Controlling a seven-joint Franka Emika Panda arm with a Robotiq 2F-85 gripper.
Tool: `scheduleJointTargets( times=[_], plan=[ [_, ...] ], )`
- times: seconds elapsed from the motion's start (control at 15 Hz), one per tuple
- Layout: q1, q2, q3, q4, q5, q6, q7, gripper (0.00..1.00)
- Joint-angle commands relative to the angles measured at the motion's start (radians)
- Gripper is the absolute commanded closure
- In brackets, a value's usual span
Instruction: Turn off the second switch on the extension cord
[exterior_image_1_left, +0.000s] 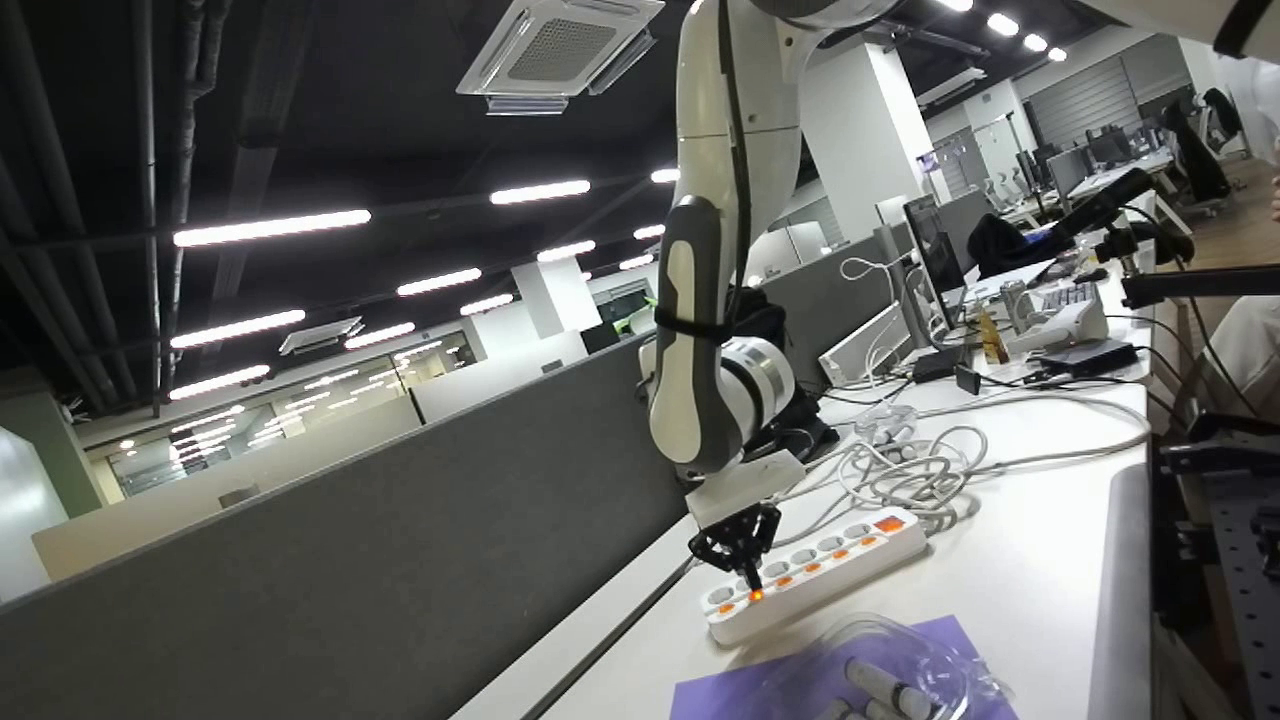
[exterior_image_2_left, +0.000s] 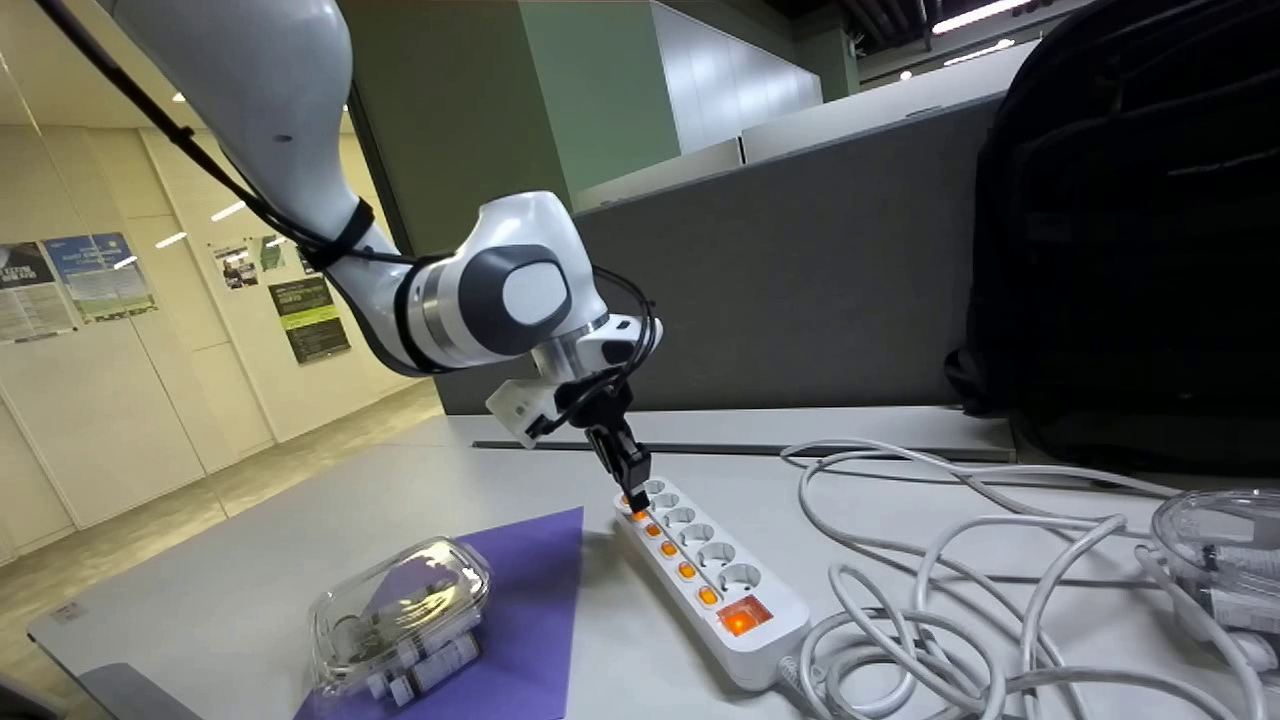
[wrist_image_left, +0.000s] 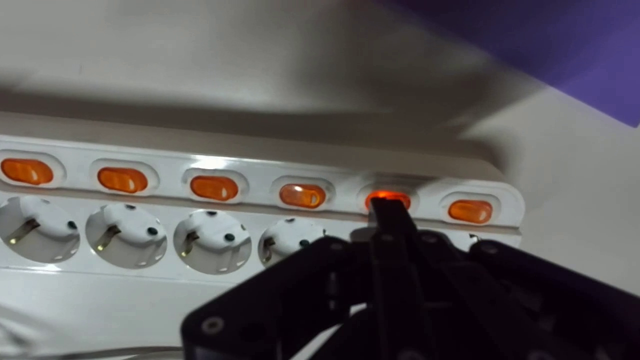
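The extension cord, a white power strip (exterior_image_1_left: 830, 585) (exterior_image_2_left: 775, 635) (wrist_image_left: 250, 165), lies on the table with a row of sockets and orange switches. The second switch from its free end (exterior_image_1_left: 757, 596) (exterior_image_2_left: 640, 516) (wrist_image_left: 388, 194) glows red-orange. The other small switches look unlit in the wrist view. The large main switch (exterior_image_2_left: 744, 615) at the cable end is lit. My gripper (exterior_image_1_left: 754, 582) (exterior_image_2_left: 637, 499) (wrist_image_left: 393, 204) is shut and empty, pointing down. Its tips are at the glowing switch and cover part of it in the wrist view. I cannot tell whether they touch it.
A purple sheet (exterior_image_1_left: 730, 690) (exterior_image_2_left: 545, 600) (wrist_image_left: 590, 65) lies beside the strip, with a clear plastic container (exterior_image_2_left: 400, 610) on it. Loose white cables (exterior_image_1_left: 910, 465) (exterior_image_2_left: 960, 600) tangle at the strip's cable end. A grey partition (exterior_image_2_left: 800, 300) and a black backpack (exterior_image_2_left: 1130, 250) stand behind.
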Motion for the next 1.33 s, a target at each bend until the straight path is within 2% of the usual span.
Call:
scheduleJointTargets(
  times=[0.0, 0.67, 1.27],
  plan=[
    [0.018, 0.034, -0.015, 0.036, 0.019, -0.005, 0.029, 1.0],
    [0.043, 0.064, -0.047, 0.042, 0.008, -0.032, 0.057, 1.0],
    [0.015, 0.039, -0.022, 0.079, 0.001, -0.269, 0.049, 1.0]
  ],
)
